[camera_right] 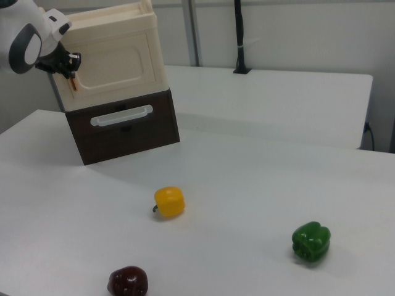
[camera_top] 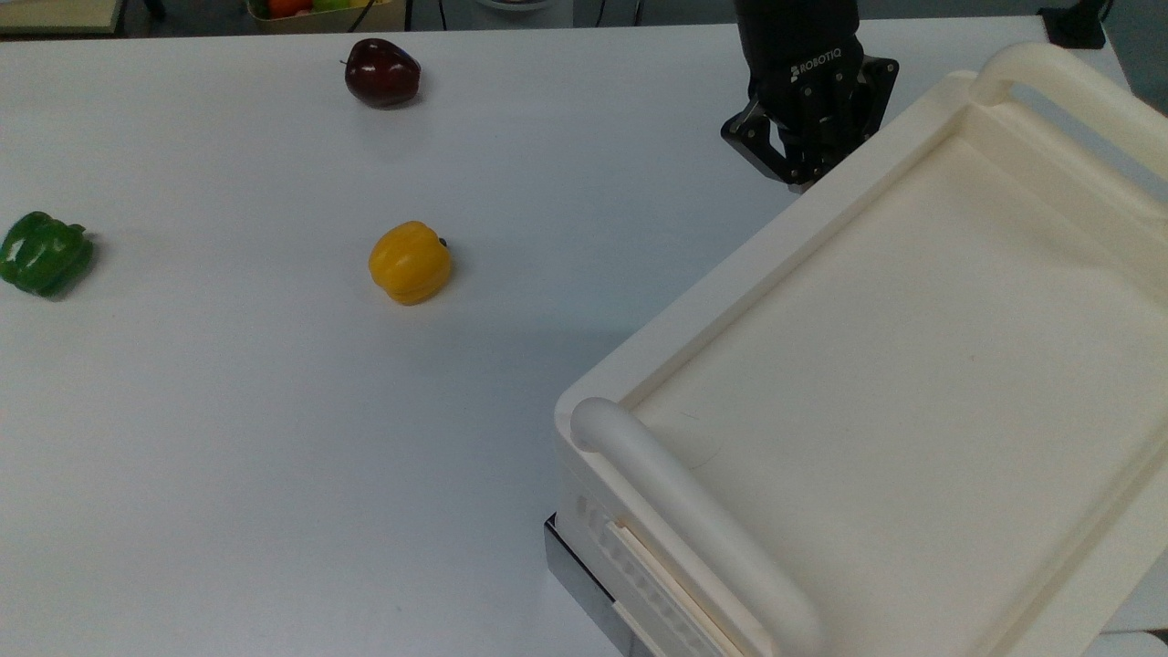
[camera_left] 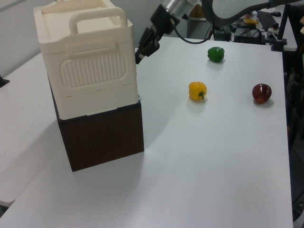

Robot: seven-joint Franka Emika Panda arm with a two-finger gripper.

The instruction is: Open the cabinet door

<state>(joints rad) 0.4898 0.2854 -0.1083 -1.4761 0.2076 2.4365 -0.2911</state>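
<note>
Hand [camera_right: 70, 69] at flat cream cabinet door [camera_right: 117, 61], closed

Cabinet [camera_left: 88, 71] beside fingers: smooth matt cream plastic, ribbed panel on side. Base [camera_left: 104, 135] below: dark wood-grain finish. Cabinet door [camera_right: 117, 61]: smooth cream plastic; handle strip [camera_right: 73, 83] coppery. Gripper [camera_top: 808, 169]: black plastic, faint sheen. Desk [camera_top: 228, 411]: smooth white, matt. Yellow pepper [camera_top: 410, 263], red apple [camera_top: 382, 72], green pepper [camera_top: 43, 254], well apart from fingers: glossy.
</note>
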